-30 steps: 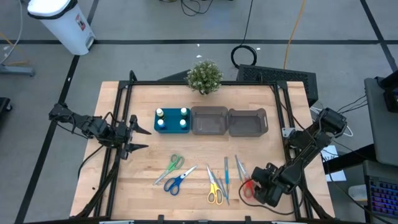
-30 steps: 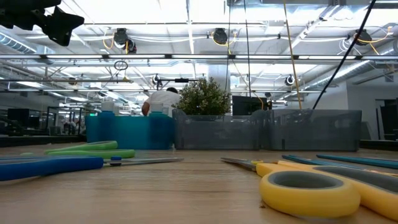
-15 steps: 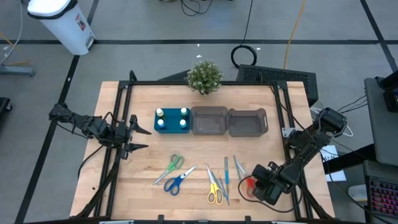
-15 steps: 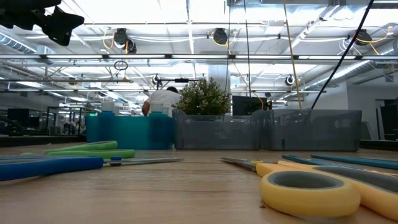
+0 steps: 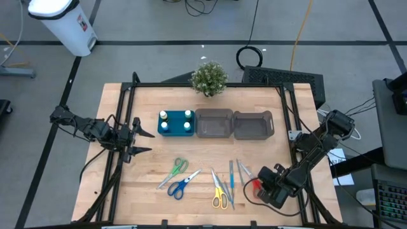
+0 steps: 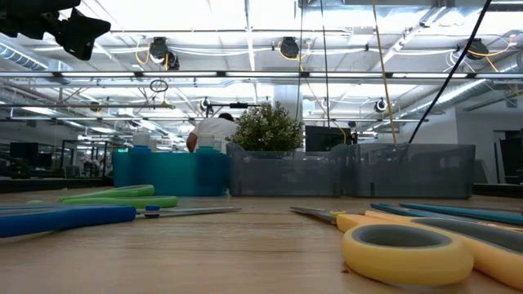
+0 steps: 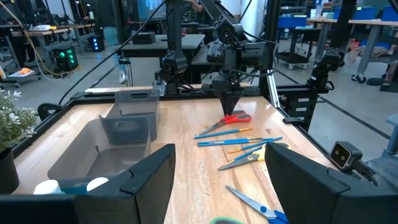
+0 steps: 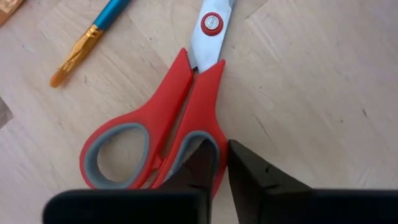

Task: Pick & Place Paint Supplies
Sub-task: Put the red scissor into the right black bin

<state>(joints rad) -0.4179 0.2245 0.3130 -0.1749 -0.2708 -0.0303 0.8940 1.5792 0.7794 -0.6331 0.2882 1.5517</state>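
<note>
The red scissors (image 8: 180, 118) lie flat on the table near its right front corner, blades closed, and my right gripper (image 8: 222, 171) is shut on their handle (image 5: 254, 186). A blue-handled brush (image 8: 93, 34) lies beside them. Yellow scissors (image 5: 219, 191), blue scissors (image 5: 183, 183), green scissors (image 5: 179, 166) and thin blue brushes (image 5: 231, 175) lie along the front of the table. White-capped bottles stand in the teal tray (image 5: 175, 123). My left gripper (image 5: 141, 137) hangs open and level over the table's left edge, touching nothing. My right gripper pinches the rim of one red finger ring (image 8: 214, 146) between its two fingers. One finger (image 8: 200, 165) stands inside the ring and the other (image 8: 249, 174) outside it. The fingers come from above, pointing steeply down. The scissors lie flat on the wood.
Two grey translucent bins (image 5: 214, 123) (image 5: 254, 125) stand side by side right of the teal tray. A small potted plant (image 5: 209, 77) sits at the far edge. Black frame rails run along the table's sides. Bare wood lies between the bins and the scissors.
My right gripper has tipped a little over the red scissors' handle, and less of the red handle shows beside it than a second ago. The scissors stay flat on the table.
</note>
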